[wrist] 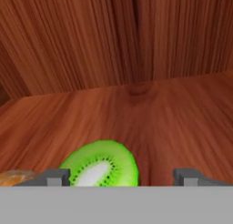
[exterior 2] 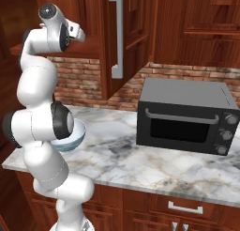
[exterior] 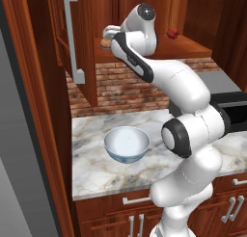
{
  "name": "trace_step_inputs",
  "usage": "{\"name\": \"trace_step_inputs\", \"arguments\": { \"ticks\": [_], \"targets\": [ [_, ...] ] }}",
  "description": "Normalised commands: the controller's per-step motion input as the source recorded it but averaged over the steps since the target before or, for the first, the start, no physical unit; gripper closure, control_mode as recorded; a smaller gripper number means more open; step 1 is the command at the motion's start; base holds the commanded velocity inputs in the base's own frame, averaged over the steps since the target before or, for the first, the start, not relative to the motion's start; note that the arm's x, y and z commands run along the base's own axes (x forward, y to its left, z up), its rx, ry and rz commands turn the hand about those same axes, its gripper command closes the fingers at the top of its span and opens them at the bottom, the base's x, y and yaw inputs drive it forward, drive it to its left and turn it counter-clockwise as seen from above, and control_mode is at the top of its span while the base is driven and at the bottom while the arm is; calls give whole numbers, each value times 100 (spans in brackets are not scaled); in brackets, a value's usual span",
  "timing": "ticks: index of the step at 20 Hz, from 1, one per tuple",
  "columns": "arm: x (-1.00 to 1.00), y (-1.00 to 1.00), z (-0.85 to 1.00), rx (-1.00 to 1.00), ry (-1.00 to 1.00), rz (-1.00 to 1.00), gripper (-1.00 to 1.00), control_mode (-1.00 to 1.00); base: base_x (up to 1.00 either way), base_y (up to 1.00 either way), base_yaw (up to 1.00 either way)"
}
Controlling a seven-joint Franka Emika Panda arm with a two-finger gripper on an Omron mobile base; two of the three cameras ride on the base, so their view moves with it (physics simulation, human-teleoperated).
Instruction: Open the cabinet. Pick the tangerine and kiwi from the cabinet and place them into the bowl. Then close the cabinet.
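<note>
Pincer [wrist: 123, 176] is spread wide w/ nothing pinched, reaching into the cabinet [exterior: 79, 48] over its shelf. Kiwi [wrist: 102, 166] sits on the shelf between the tips, nearer the left one; tangerine [wrist: 13, 177] is just left of it at the edge. Red fruit [exterior: 172, 32] sits far right on the shelf. Bowl [exterior: 126, 143] on the counter below holds nothing. So: doors open, done; both fruits & closing left. Kiwi grab looks next.

It was a home kitchen. A marble counter [exterior 2: 154, 162] carried a black microwave [exterior 2: 187, 115]. Brick backsplash [exterior: 125, 86] ran under wooden cabinets [exterior 2: 136, 33].
</note>
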Motion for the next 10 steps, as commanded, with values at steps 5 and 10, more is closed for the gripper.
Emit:
{"name": "trace_step_inputs", "arguments": {
  "ticks": [5,10],
  "targets": [
    [-2,50,-35,-12,4,8,-100,-100,0,0,0],
    [-14,35,-60,-11,7,7,-100,-100,0,0,0]
  ]
}}
